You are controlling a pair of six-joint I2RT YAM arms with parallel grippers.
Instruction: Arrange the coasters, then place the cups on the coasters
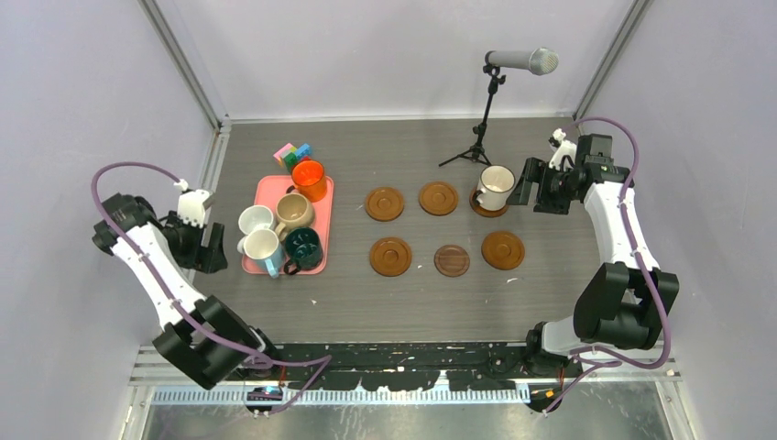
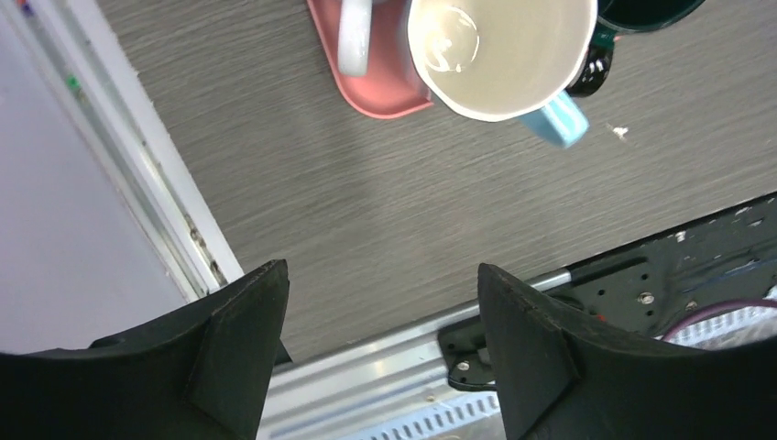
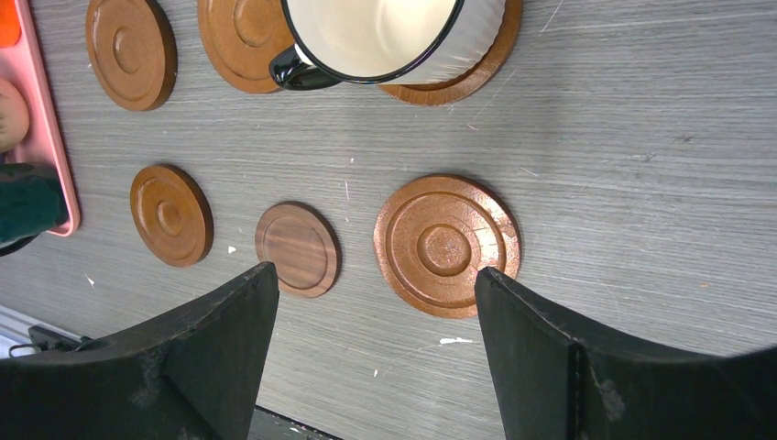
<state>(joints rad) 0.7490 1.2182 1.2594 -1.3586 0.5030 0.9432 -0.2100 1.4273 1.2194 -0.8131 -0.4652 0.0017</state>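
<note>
**Left claw (image 2: 380,270) and right claw (image 3: 376,273) both spread, gripping nothing**

Just ahead of the left claw, five cups (image 1: 261,246) crowd the pink tray (image 1: 266,192), the blue-handled one nearest. Directly before the right claw, the cream cup (image 3: 394,37) sits on a coaster (image 3: 486,64); five bare coasters (image 3: 446,246) lie to its left and in front of it.

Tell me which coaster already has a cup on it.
The back-row coaster on the far right, the one under the cream mug with the dark rim. The other five coasters are bare.
</note>
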